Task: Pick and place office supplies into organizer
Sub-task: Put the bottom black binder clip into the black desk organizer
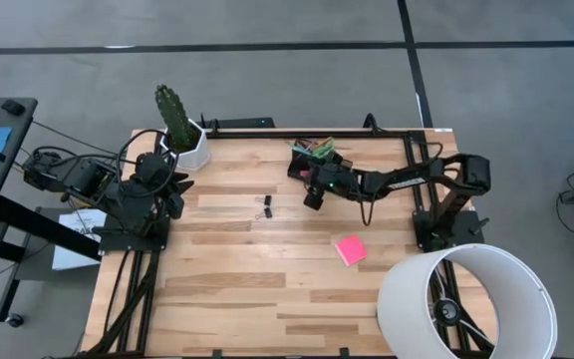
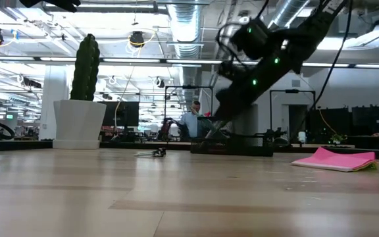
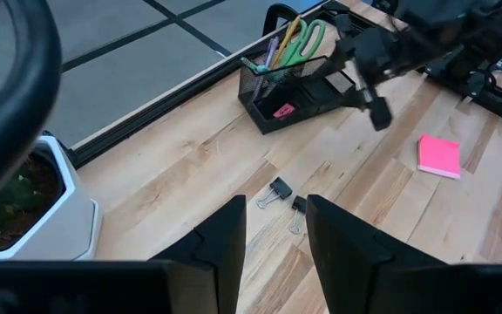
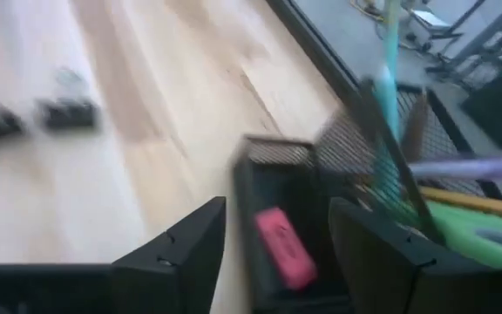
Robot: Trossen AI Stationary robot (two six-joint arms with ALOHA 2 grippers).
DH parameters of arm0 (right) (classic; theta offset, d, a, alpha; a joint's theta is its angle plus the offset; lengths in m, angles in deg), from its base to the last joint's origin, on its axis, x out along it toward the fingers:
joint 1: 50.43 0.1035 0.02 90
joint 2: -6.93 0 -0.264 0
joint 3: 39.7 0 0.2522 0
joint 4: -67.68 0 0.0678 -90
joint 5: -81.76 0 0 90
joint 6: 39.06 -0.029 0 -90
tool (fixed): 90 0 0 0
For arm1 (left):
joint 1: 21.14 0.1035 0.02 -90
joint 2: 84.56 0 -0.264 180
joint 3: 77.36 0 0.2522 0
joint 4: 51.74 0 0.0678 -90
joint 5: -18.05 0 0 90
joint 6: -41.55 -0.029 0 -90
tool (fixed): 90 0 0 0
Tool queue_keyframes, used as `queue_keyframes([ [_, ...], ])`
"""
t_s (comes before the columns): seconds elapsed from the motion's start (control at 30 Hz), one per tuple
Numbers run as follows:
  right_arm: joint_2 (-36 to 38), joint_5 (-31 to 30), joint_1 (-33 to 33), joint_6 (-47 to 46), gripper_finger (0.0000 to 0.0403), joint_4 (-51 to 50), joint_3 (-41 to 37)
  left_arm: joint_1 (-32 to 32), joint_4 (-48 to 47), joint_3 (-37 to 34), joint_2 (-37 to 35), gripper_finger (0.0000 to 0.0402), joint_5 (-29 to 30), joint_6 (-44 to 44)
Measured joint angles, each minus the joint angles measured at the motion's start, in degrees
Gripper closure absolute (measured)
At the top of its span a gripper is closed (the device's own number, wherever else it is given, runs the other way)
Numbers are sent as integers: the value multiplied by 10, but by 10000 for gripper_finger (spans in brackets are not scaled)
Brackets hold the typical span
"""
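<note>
The black mesh organizer (image 1: 312,157) stands near the table's far edge. It holds green-handled scissors (image 3: 308,37), several pens (image 4: 389,78) and a pink eraser (image 4: 281,249). Two black binder clips (image 1: 265,206) lie on the wood, left of the organizer. The pink sticky-note pad (image 1: 350,249) lies flat toward the near right. My right gripper (image 4: 277,209) hovers open and empty just on the near side of the organizer (image 4: 338,166), above the eraser's compartment. My left gripper (image 3: 273,231) waits open at the table's left edge beside the cactus, pointing toward the clips (image 3: 279,189).
A cactus in a white hexagonal pot (image 1: 182,135) stands at the far left corner. A large white lampshade (image 1: 466,304) fills the near right corner. Bare wood lies between the clips and the near edge. People and desks show in the room beyond.
</note>
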Motion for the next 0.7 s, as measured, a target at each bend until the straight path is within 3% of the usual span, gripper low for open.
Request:
queue_keyframes([
  [0.3,17,86,91,-119,229,66,3,0,0,0,0,288,-2,0],
  [0.5,-42,134,131,-86,219,161,4,0,15,0,0,288,-14,-13],
  [0.7,-115,184,119,-15,181,202,22,0,15,0,0,288,-36,-19],
])
